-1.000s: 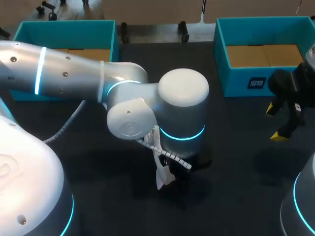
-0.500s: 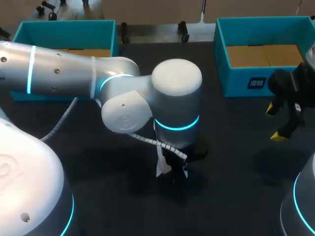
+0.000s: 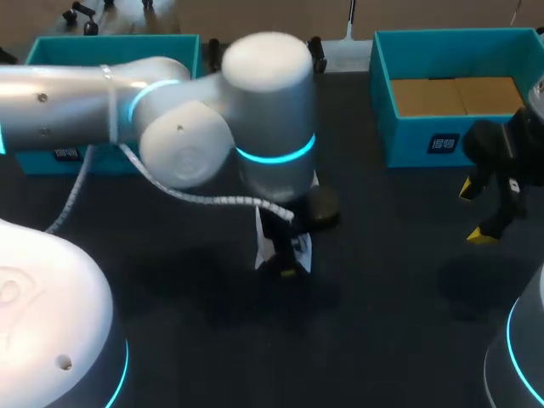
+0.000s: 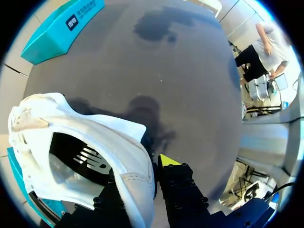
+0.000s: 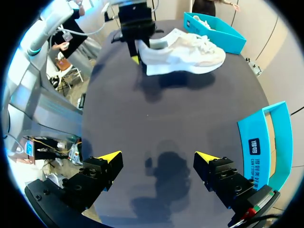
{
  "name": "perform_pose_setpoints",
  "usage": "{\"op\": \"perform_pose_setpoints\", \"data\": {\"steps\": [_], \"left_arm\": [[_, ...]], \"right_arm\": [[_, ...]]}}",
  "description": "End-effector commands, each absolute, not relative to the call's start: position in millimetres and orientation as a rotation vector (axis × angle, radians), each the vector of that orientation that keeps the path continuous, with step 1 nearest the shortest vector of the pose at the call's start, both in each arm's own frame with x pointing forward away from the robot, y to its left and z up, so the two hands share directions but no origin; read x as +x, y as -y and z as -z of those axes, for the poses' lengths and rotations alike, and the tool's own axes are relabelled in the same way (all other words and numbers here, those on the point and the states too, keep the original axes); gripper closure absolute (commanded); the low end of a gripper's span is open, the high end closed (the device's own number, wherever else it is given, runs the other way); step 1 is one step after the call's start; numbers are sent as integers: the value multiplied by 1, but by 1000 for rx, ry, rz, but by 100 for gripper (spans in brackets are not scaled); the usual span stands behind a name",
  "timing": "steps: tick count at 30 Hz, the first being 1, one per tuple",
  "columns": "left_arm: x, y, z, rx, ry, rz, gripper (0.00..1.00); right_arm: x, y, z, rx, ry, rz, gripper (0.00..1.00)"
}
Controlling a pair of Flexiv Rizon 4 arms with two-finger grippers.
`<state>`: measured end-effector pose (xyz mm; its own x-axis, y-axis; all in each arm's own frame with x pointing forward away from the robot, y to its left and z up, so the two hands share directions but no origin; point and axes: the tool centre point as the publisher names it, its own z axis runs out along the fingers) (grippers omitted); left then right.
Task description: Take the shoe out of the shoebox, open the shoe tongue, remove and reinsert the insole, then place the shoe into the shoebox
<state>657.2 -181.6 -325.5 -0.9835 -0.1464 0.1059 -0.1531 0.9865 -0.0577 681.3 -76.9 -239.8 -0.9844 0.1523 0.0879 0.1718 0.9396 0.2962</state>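
Note:
A white sneaker (image 5: 185, 54) hangs above the dark table, its shadow on the cloth below. My left gripper (image 4: 147, 175) is shut on the sneaker's heel collar (image 4: 135, 171), one finger inside and one outside. In the head view my left arm covers most of the shoe (image 3: 285, 242). In the right wrist view the left gripper (image 5: 135, 45) holds the shoe from above, toe pointing away from it. My right gripper (image 3: 473, 212) stands open and empty at the table's right side, far from the shoe; its own view shows nothing between its fingers (image 5: 158, 159).
A teal shoebox (image 3: 450, 93) with a cardboard floor sits at the back right, close to my right gripper. A second teal box (image 3: 110, 51) stands at the back left, partly hidden by my left arm. Dark tabletop (image 3: 382, 323) lies between the arms.
My left arm has swung away from the table's front toward the middle and back, carrying the shoe with it. The right arm has not moved.

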Motion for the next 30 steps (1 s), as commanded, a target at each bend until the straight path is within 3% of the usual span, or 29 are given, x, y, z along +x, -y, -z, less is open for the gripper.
{"op": "perform_pose_setpoints", "data": {"steps": [1,30], "left_arm": [[668,161,284,212,3020,-136,100],[752,141,184,76,2934,-188,100]], "right_arm": [[681,77,240,-254,3033,468,0],[681,77,240,-254,3033,468,0]]}}
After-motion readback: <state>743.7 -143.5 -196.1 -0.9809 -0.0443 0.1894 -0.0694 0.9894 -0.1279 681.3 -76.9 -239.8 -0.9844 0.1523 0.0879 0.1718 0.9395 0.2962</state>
